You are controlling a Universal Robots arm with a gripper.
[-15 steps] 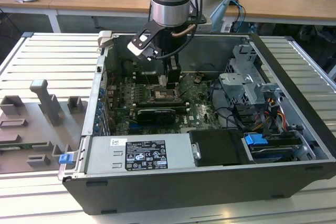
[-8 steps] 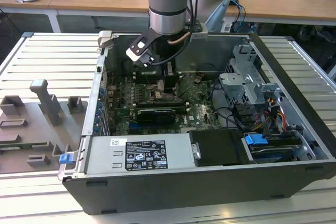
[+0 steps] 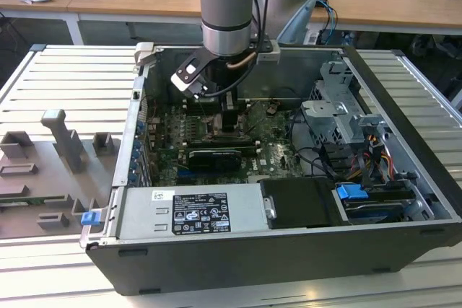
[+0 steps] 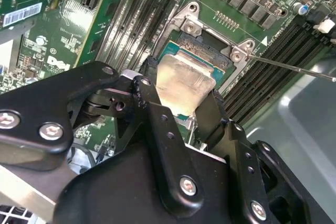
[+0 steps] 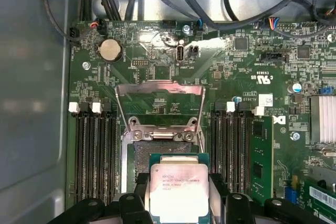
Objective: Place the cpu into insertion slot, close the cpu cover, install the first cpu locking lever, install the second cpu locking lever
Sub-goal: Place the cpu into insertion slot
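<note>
The gripper [image 4: 182, 94] is closed down to the chip's width and holds the cpu [image 5: 178, 190] by two opposite edges, one finger on each side. Its pale metal face is bare and looks up at both wrist cameras.

The chip hangs over the near part of the insertion slot [image 5: 157, 152], and the dark far part of the socket is uncovered. Whether it touches the socket yet I cannot tell. The slot sits mid-board on the motherboard [image 5: 239, 72], between the two banks of memory slots. The cpu cover [image 5: 159, 88] stands swung up at the socket's far edge, and a thin lever rod [image 4: 294, 67] sticks out beside the socket.

In the exterior view the arm reaches down into the open computer case [image 3: 216, 254], toward its far wall.

I judge the chip light, thin and stiff. Its smooth lid is probably slippery, so the edges are the right place to grip. The underside and the socket contacts look fragile — it likely tolerates no tilt, sliding or pressing.
</note>
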